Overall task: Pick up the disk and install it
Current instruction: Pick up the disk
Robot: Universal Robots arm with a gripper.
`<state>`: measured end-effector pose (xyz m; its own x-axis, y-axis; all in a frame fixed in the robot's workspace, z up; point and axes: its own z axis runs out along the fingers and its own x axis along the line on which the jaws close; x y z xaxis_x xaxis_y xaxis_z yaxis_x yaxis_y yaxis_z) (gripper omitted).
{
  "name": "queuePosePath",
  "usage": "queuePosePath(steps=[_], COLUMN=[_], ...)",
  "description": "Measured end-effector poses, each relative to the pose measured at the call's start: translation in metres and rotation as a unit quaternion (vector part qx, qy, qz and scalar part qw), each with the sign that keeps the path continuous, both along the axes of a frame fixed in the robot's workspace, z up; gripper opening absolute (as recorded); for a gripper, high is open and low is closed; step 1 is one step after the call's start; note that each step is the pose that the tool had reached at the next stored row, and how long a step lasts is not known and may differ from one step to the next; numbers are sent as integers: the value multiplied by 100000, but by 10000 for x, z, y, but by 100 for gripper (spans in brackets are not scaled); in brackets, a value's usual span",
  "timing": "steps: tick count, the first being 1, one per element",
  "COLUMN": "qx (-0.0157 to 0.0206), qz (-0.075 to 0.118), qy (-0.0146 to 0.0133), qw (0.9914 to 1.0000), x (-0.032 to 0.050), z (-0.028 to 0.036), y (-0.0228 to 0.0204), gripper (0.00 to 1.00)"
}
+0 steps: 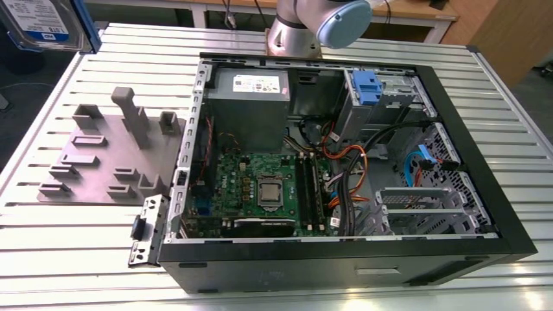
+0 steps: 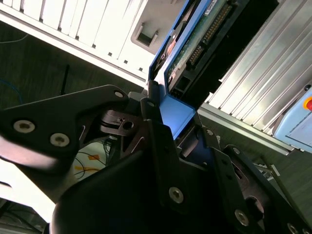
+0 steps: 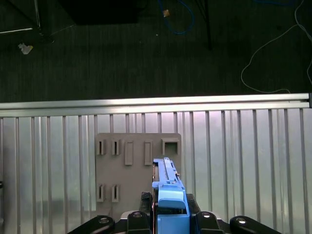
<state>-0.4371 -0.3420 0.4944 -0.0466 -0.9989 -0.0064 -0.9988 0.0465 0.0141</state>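
The tool (image 3: 171,218) grips the disk (image 3: 166,178) edge-on, its jaws closed narrow on the blue frame

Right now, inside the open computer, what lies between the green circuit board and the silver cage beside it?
A bundle of cables, orange and black among them, lies between the circuit board and the cage, seen in the exterior view.
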Motion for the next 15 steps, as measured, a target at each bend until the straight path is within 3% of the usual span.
queuePosePath(steps=[15], qx=[2], qz=[1], qy=[-2], qw=[100000], x=[67], z=[0], y=[0], gripper=[36])
